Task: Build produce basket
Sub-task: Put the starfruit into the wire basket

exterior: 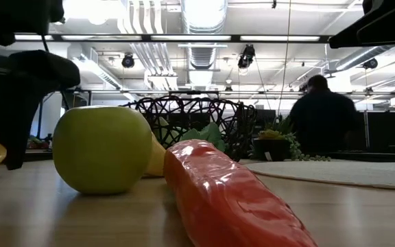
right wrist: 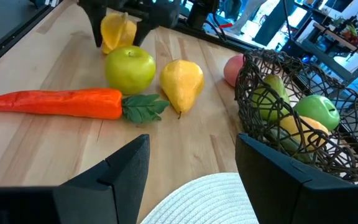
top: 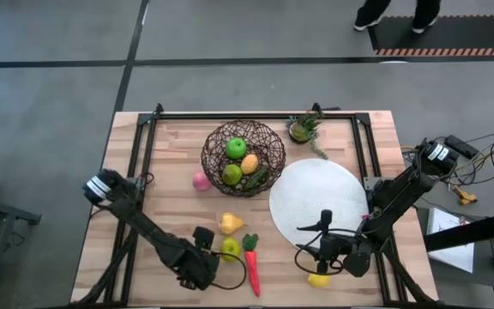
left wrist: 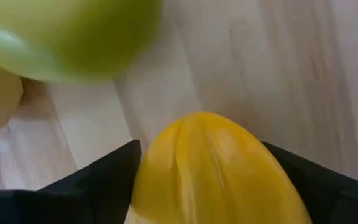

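The dark wire basket stands at the table's far middle and holds green apples, a yellow-orange fruit and a cucumber. On the table lie a pink fruit, a yellow pear, a green apple and a red carrot. My left gripper is beside the apple, closing on a yellow-orange piece. My right gripper is open and empty over the white plate's near edge. A yellow lemon lies under the right arm. My left gripper is closing on the yellow-orange piece's two opposite sides with its two fingers. The fingers come from above, pointing down. The piece sits low at table height beside the green apple; I cannot tell whether it rests on the wood.
A flat white round plate lies right of the basket. A small potted plant stands at the far edge. A black frame runs along the table's far and side edges. A person stands in the room beyond the table.
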Tool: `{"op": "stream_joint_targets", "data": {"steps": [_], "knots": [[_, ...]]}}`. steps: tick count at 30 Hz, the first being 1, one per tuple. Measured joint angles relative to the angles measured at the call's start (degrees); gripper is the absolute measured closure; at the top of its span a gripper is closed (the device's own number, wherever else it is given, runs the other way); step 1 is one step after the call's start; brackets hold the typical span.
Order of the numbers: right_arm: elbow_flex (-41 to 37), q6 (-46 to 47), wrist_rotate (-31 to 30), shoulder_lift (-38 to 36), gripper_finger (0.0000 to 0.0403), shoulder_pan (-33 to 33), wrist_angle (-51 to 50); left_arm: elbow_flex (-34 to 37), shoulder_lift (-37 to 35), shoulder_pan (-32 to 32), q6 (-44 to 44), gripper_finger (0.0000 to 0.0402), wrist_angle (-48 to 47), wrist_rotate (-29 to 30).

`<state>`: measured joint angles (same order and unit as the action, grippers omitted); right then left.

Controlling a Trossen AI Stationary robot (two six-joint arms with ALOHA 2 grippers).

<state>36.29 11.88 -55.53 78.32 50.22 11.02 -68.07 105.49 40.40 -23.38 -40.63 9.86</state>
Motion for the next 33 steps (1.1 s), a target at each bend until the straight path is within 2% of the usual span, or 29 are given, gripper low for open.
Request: {"op": "stream_joint_targets", "data": {"steps": [8, 12, 16, 23, 28, 33], "knots": [[0.0, 0.0, 0.0, 0.0, 0.0179, 0.0, 0.0, -1.1, 0.4, -0.4, -0.1, 0.0173, -3.0, -1.5], [0.0, 0.0, 0.0, 0.0, 0.0179, 0.0, 0.0, -3.9, -0.6, -0.5, -0.3, 0.0176, -5.4, -0.5], [0.0, 0.0, 0.0, 0.0, 0.0179, 0.0, 0.0, -6.5, -1.9, -0.9, -0.2, 0.0177, -4.9, 6.3], [0.0, 0.0, 0.0, 0.0, 0.0179, 0.0, 0.0, -9.7, -5.9, -4.9, -0.2, 0.0178, -2.5, 24.4], [0.0, 0.0, 0.0, 0.0, 0.0179, 0.0, 0.0, -9.4, -8.2, -13.6, 0.2, 0.0179, 4.0, 29.9], [0.0, 0.4, 0.0, 0.0, 0.0179, 0.0, 0.0, -9.3, -8.7, -23.8, 6.2, 0.0179, 11.2, 32.6]]}}
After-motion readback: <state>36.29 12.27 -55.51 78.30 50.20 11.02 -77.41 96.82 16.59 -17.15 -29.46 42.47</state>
